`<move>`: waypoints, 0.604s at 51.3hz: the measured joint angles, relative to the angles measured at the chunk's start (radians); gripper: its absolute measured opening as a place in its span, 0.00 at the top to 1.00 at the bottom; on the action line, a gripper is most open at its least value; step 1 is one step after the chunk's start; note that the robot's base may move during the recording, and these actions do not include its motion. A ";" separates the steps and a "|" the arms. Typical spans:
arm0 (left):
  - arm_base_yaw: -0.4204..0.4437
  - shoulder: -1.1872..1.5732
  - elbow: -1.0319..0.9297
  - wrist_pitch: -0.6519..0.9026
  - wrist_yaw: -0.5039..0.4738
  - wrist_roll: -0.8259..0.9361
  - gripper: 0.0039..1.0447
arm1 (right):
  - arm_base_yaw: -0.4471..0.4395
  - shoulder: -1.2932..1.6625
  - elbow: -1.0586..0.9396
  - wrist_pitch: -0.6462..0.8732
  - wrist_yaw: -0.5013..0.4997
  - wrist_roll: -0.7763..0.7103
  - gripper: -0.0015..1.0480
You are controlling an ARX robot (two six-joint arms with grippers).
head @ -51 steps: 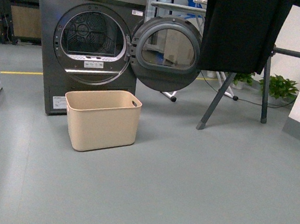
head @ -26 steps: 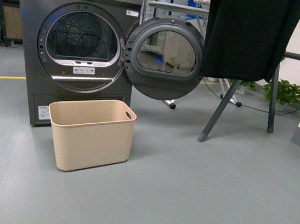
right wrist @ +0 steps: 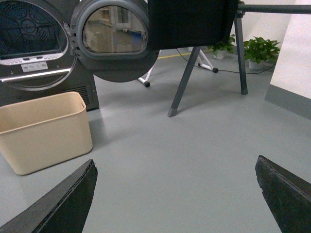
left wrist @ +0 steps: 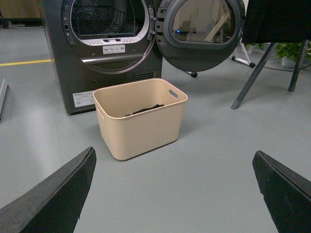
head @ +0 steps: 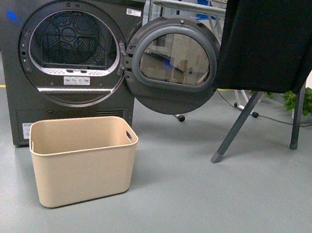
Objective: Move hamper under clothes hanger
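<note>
The beige hamper (head: 81, 161) stands on the grey floor in front of the dryer, at the lower left of the front view. Dark cloth lies inside the hamper (left wrist: 141, 119). The clothes hanger (head: 241, 125), a dark grey rack draped with black cloth (head: 275, 43), stands to the right of the hamper, well apart from it. My left gripper (left wrist: 172, 155) is open over bare floor, short of the hamper. My right gripper (right wrist: 175, 162) is open too, with the hamper (right wrist: 43, 131) off to one side and the hanger's leg (right wrist: 182, 82) ahead.
A dark grey dryer (head: 66, 53) stands behind the hamper, its round door (head: 171, 64) swung open toward the hanger. Potted plants (head: 310, 102) sit by the white wall at the far right. Grey floor (head: 200, 214) stretches between hamper and rack.
The view has closed in on the dryer and hamper. Both now look larger and lower left. The hanger's legs have shifted right in the picture.
</note>
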 joint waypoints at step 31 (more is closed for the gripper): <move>0.000 0.000 0.000 0.000 -0.001 0.000 0.06 | 0.000 0.000 0.000 0.001 -0.003 0.000 0.08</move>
